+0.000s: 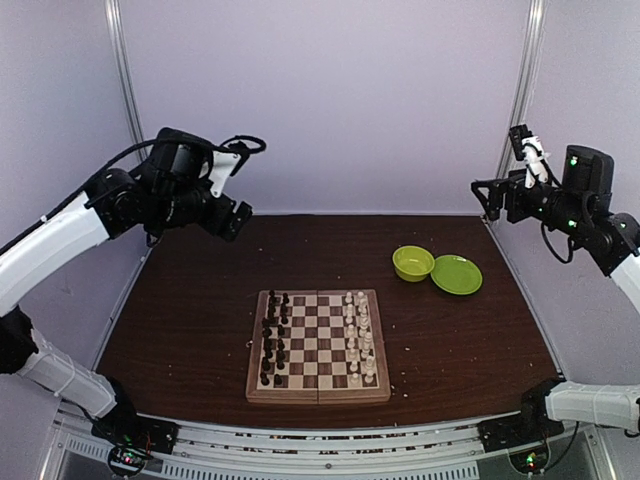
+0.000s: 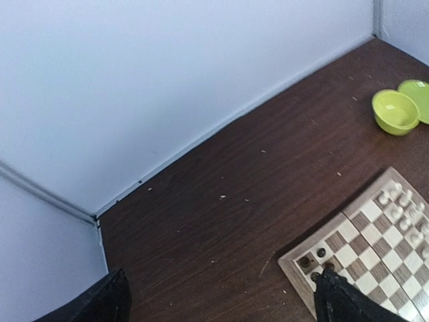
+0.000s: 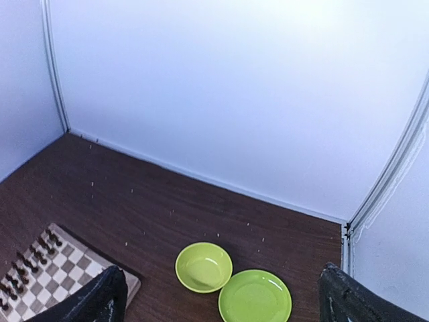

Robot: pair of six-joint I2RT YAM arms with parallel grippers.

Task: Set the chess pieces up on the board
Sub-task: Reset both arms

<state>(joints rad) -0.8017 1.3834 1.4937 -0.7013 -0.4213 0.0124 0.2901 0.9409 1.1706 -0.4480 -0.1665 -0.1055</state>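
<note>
The board [image 1: 318, 345] lies flat on the near middle of the table. Dark chess pieces [image 1: 273, 340] stand in two files along its left side, cream ones [image 1: 360, 338] in two files along its right. My left gripper [image 1: 238, 220] hangs high over the table's back left, far from the board, open and empty. In the left wrist view the left gripper [image 2: 224, 305] has its fingers wide apart over bare table, with the board's corner [image 2: 365, 241] and dark pieces [image 2: 312, 258] beside the right finger. My right gripper [image 1: 489, 200] is raised at the back right, open and empty [image 3: 224, 298].
A lime green bowl [image 1: 413, 263] and a green plate [image 1: 456, 274] sit side by side behind and to the right of the board; the right wrist view looks down on the bowl [image 3: 203, 267] and plate [image 3: 255, 296]. Tiny white crumbs are scattered over the table. White walls enclose three sides.
</note>
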